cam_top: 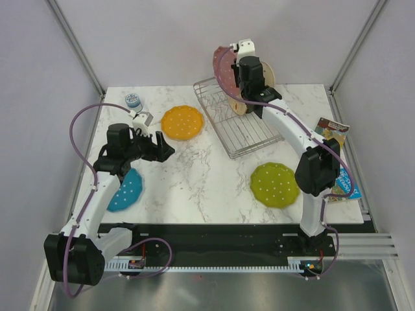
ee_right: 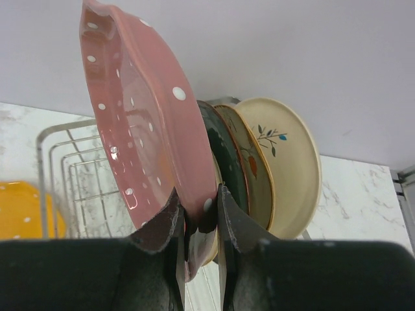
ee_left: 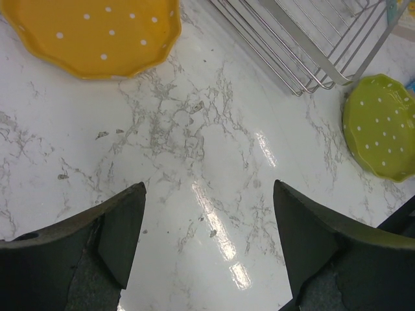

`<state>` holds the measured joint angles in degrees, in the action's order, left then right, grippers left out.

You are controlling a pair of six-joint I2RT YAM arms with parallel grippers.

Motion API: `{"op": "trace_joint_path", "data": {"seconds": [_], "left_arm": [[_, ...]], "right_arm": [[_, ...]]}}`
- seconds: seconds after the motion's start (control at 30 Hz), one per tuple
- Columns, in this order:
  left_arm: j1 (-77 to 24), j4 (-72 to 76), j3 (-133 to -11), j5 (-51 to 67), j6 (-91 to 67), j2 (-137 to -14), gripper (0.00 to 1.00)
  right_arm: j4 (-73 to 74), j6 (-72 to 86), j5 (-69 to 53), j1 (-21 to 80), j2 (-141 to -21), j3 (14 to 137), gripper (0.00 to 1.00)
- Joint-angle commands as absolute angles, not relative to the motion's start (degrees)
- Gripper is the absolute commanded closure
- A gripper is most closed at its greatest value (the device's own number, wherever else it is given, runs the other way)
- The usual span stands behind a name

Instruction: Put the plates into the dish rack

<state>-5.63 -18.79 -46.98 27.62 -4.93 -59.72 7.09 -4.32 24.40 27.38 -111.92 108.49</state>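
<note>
My right gripper (ee_right: 198,194) is shut on the rim of the pink plate (ee_right: 142,116), which stands on edge and tilted above the dish rack (cam_top: 240,123), just left of the plates standing in it. From above, the pink plate (cam_top: 224,70) hangs over the rack's far end beside the right gripper (cam_top: 238,74). The orange plate (cam_top: 183,122) lies flat left of the rack. The lime green plate (cam_top: 275,184) lies flat near the front right. The blue plate (cam_top: 126,190) lies partly under my left arm. My left gripper (ee_left: 209,188) is open over bare marble, with nothing between its fingers.
A dark green plate (ee_right: 227,152), a beige plate (ee_right: 249,162) and a cream plate (ee_right: 292,162) stand upright in the rack's far end. Colourful books (cam_top: 334,129) lie along the table's right edge. A small blue-and-white jar (cam_top: 133,101) sits at the back left.
</note>
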Motion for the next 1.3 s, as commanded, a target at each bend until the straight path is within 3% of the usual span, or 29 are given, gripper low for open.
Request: {"op": "trace_joint_path", "data": {"seconds": [0.0, 1.27], "left_arm": [[-5.54, -14.59, -47.55, 29.88, -7.47, -60.64, 0.14], [-5.54, -11.95, -44.21, 31.2, -10.11, -60.73, 0.15]], "right_arm": [[-5.27, -6.5, 31.37, 27.95, -111.79, 113.11, 1.0], [-11.16, -15.2, 40.08, 29.53, -118.74, 111.1, 1.0]]}}
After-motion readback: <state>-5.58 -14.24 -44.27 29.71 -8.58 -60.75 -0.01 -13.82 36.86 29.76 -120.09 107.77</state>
